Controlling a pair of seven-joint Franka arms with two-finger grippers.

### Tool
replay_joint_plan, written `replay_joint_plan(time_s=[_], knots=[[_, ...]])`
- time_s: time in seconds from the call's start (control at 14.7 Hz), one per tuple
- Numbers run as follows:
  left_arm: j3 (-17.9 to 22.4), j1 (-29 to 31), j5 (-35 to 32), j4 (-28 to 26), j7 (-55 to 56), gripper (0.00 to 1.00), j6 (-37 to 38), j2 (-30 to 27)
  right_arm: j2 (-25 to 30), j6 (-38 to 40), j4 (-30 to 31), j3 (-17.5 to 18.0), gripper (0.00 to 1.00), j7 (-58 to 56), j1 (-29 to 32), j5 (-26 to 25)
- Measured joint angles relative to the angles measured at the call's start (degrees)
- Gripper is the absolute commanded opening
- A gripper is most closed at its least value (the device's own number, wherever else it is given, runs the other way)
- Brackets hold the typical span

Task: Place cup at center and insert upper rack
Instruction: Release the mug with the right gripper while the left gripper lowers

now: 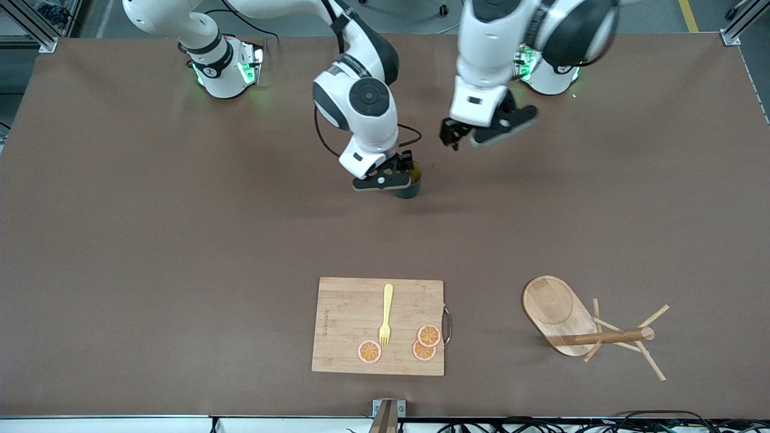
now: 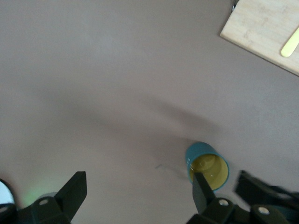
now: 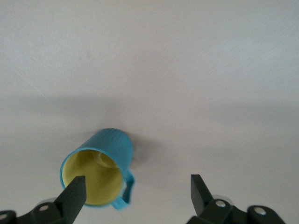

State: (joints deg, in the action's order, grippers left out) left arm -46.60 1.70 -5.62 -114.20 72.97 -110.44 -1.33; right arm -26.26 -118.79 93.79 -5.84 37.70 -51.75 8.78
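Observation:
The teal cup (image 1: 411, 184) with its yellow inside stands upright on the brown table near the middle. My right gripper (image 1: 402, 172) is right at it and open. In the right wrist view one fingertip (image 3: 74, 195) lies over the mouth of the cup (image 3: 100, 170), and the handle sits in the gap of the right gripper (image 3: 138, 193). My left gripper (image 1: 462, 138) hangs open and empty over bare table beside the cup (image 2: 208, 164); the left gripper (image 2: 139, 192) holds nothing. The upper rack (image 1: 577, 328), a wooden mug tree, stands upright near the front camera, toward the left arm's end.
A bamboo cutting board (image 1: 349, 313) lies nearer to the front camera than the cup, with a yellow fork (image 1: 385, 316) and three orange slices (image 1: 428, 335) on it. One corner of the board (image 2: 264, 28) shows in the left wrist view.

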Motion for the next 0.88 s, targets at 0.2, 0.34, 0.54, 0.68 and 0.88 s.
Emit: replay_joint_plan(time_s=[0.2,0.34,0.54,0.68,0.88], knots=[[-6.06,-0.84,-2.15,-4.02,9.51,1.00,-2.51,0.13,4.98,8.61,-0.30,-0.31,1.00,-10.84,7.15,0.00],[-7.63,-2.72,-3.78,-4.72,14.92,1.00,-3.08,0.66,7.80,13.85,-0.31,-0.49,1.00,-20.04,13.31,-0.01],[-7.79,-9.17,-13.75,-4.89,28.53,1.00,-4.18,5.15,11.26,19.19,-0.33,-0.79,1.00,-32.16,23.19,-0.19],[-7.79,-13.57,-23.12,-4.66,40.50,0.99,-4.96,11.48,12.67,21.86,-0.89,-0.86,1.00,-37.92,29.68,-1.34],[-7.42,-18.50,-35.08,-2.63,52.89,0.97,-5.19,22.19,12.97,24.84,-4.57,-0.89,1.00,-42.17,38.55,-3.89]])
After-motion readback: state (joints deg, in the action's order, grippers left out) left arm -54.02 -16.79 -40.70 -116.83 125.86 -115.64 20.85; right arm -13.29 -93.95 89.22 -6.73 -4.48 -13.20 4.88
